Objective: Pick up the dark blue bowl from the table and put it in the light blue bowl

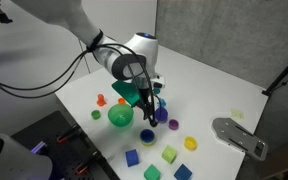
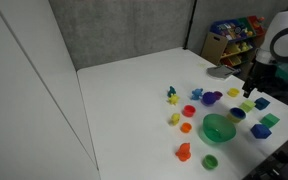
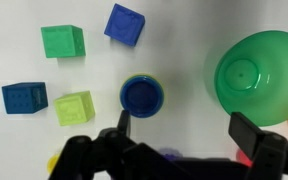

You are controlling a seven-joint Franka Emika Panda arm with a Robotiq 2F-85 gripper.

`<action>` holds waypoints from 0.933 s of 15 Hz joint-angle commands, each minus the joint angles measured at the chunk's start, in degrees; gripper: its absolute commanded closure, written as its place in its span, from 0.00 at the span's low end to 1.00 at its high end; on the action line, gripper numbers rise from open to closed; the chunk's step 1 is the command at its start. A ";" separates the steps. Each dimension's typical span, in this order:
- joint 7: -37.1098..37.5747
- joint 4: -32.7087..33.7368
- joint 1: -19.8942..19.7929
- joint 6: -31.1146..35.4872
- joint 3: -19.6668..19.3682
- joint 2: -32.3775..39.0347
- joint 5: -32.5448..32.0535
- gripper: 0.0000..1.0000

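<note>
The dark blue bowl (image 3: 142, 97) sits on the white table right beside the big green bowl (image 3: 259, 75). A slightly wider, yellow rim (image 3: 142, 78) rings it and looks like a yellow bowl under it; I cannot tell this for sure. The pair also shows in both exterior views (image 1: 147, 135) (image 2: 237, 113). My gripper (image 3: 184, 125) is open and empty above the table. Its left finger ends by the bowl's near edge and its right finger by the green bowl. The gripper also shows in both exterior views (image 1: 149, 108) (image 2: 252, 88).
Toy cubes lie near the bowls: green (image 3: 62, 41), blue (image 3: 124, 24), dark blue (image 3: 24, 97) and lime (image 3: 75, 107). A purple bowl (image 2: 212, 98) and small toys are scattered nearby. A grey metal object (image 1: 239, 135) lies on the table's edge.
</note>
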 commanded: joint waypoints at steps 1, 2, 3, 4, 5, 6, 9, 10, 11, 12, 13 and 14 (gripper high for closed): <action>2.43 -1.59 2.35 -8.91 0.03 -10.55 -4.11 0.00; 2.39 -1.29 2.66 -12.54 0.33 -13.24 -4.49 0.00; 1.91 -0.87 2.85 -15.82 0.65 -15.51 -4.66 0.00; 1.42 -0.49 3.00 -19.37 0.95 -18.23 -4.50 0.00; 1.06 -0.12 3.06 -22.32 1.16 -20.71 -4.06 0.00; 0.84 0.07 3.07 -24.83 1.34 -23.17 -3.82 0.00; 0.61 0.98 2.83 -30.53 1.58 -29.02 -3.51 0.00; 0.69 1.14 2.73 -31.81 1.57 -30.57 -3.58 0.00; 1.20 1.18 2.58 -32.56 1.61 -31.76 -3.77 0.00; 0.91 0.70 2.92 -30.42 1.45 -29.49 -3.26 0.00; 0.91 0.70 2.89 -31.17 1.45 -30.85 -3.26 0.00; 0.90 0.69 2.88 -31.52 1.45 -31.65 -3.26 0.00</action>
